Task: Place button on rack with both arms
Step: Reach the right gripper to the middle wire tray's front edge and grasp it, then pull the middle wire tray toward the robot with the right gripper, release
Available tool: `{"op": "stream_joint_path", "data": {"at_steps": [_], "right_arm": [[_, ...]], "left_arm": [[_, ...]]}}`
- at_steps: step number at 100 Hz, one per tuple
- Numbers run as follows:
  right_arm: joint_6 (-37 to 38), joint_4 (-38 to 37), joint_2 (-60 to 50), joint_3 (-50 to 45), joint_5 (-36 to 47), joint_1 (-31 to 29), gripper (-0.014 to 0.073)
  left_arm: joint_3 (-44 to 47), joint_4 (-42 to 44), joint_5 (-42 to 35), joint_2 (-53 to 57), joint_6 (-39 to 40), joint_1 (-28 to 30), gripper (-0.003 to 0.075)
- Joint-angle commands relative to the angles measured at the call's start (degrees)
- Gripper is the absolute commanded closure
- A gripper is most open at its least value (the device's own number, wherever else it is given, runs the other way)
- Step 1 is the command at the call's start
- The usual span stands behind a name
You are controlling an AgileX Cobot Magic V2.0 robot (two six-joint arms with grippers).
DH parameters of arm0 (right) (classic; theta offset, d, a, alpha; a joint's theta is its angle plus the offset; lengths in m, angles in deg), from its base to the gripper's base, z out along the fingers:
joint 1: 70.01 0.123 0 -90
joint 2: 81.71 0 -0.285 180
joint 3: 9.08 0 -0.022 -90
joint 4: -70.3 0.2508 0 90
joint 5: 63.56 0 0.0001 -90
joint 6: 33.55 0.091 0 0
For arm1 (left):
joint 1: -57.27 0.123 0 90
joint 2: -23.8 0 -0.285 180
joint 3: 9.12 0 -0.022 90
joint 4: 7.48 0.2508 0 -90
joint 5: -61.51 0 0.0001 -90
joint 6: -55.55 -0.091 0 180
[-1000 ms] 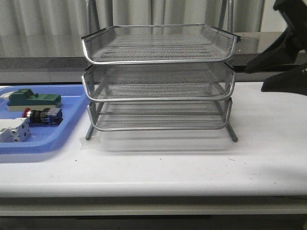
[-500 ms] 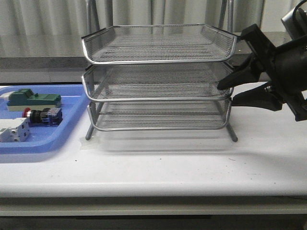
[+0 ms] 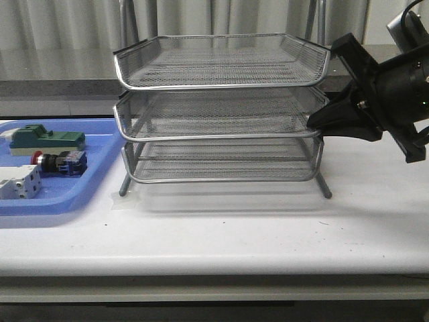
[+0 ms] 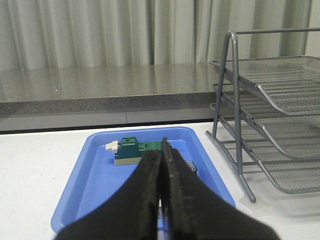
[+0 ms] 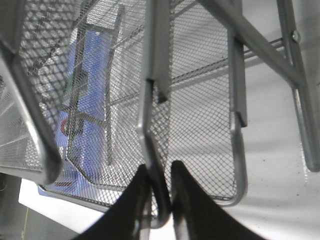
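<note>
**Desk:** What does the right arm hold?

**Photographer:** The right gripper [image 3: 319, 127] sits at the right edge of the rack [image 3: 221, 62], level with the middle tray [image 3: 218, 134]. In the right wrist view its fingers [image 5: 135, 200] are clenched on that tray's wire rim, one on each side of the rod.

**Desk:** And the button?

**Photographer:** The button [image 3: 59, 161] lies on its side in the blue tray [image 3: 94, 191] at the left of the counter [image 3: 268, 235], between the green block [image 3: 47, 138] on its far side and the white terminal block [image 3: 19, 182] on its near side. No arm touches it.

**Desk:** The left arm?

**Photographer:** The left gripper [image 4: 162, 165] is held level, short of the blue tray and pointing toward it, with its fingers pressed together, grasping nothing.

**Desk:** How should this step go?

**Photographer:** Judging by the grip, the right arm is set to slide the middle tray out. A straight pull along the runners, with the rim kept square between the fingers, would be best; a skewed pull could drag or tip the whole rack.

**Desk:** Do the views differ?

**Photographer:** The front view shows which tier is gripped, but only the right wrist view shows the wire between the fingers. Only the left wrist view shows the left gripper, which is absent from the front view.
</note>
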Motion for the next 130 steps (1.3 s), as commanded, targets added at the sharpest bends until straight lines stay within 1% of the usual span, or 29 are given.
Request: {"op": "stream_joint_path", "data": {"at_steps": [1, 9, 25, 39, 57, 72, 95, 100, 107, 112, 124, 130], "right_arm": [[-0.61, 6.66, -2.16, 1.54, -3.97, -0.1, 0.0615], [-0.61, 6.22, -2.16, 0.76, -3.97, -0.1, 0.0656], [-0.61, 4.57, -2.48, -2.35, -4.17, -0.1, 0.0654], [-1.74, 2.52, -4.79, -7.48, -3.76, -0.1, 0.0654], [-3.95, 2.52, -10.03, -15.78, -3.21, -0.1, 0.0654], [-4.21, 2.52, -14.23, -21.76, -3.04, -0.1, 0.0654], [-4.69, 2.52, -18.59, -26.01, -1.91, -0.1, 0.0646], [-4.69, 2.52, -18.93, -26.07, -1.77, -0.1, 0.0622], [-4.69, 2.71, -19.15, -26.07, -1.82, -0.1, 0.055], [-4.69, 2.71, -19.14, -26.07, -1.98, -0.1, 0.0472], [-4.69, 2.71, -19.14, -26.07, -2.69, -0.1, 0.0228], [-4.69, 2.71, -19.14, -26.07, -2.94, -0.1, 0.0146]], "left_arm": [[2.38, -0.4, -4.86, 1.87, 0.51, 0.05, 0.074], [2.38, -0.4, -4.86, 1.87, 0.51, 0.05, 0.074], [2.38, -0.4, -4.86, 1.87, 0.51, 0.05, 0.074], [2.38, -0.4, -4.86, 1.87, 0.51, 0.05, 0.074], [2.38, -0.4, -4.86, 1.87, 0.51, 0.05, 0.074], [2.38, -0.4, -4.86, 1.87, 0.51, 0.05, 0.074], [2.38, -0.4, -4.86, 1.87, 0.51, 0.05, 0.074], [2.38, -0.4, -4.86, 1.87, 0.51, 0.05, 0.074], [2.38, -0.4, -4.86, 1.87, 0.51, 0.05, 0.074], [2.38, -0.4, -4.86, 1.87, 0.51, 0.05, 0.074], [2.38, -0.4, -4.86, 1.87, 0.51, 0.05, 0.074], [2.38, -0.4, -4.86, 1.87, 0.51, 0.05, 0.074]]}}
